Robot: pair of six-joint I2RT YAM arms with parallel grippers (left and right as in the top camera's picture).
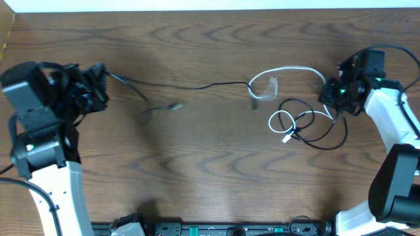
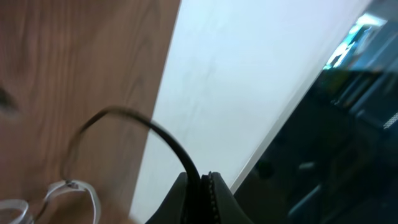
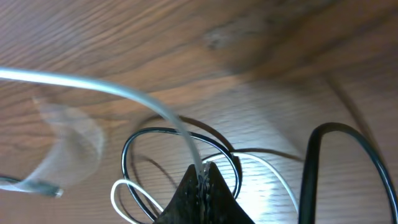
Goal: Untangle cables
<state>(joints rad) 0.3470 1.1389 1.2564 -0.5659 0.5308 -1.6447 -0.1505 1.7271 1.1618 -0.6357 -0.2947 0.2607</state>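
My left gripper is shut on a thin black cable that runs right across the table to the bundle. In the left wrist view the jaws pinch this black cable. My right gripper is shut on the white cable, which arcs left to the same meeting point. In the right wrist view the jaws pinch the white cable. A second black cable lies looped with a white loop below it, also seen in the right wrist view.
A small plug end lies left of centre on the wooden table. A clear plastic piece sits where the cables meet. A thick black arm wire curves at the right of the right wrist view.
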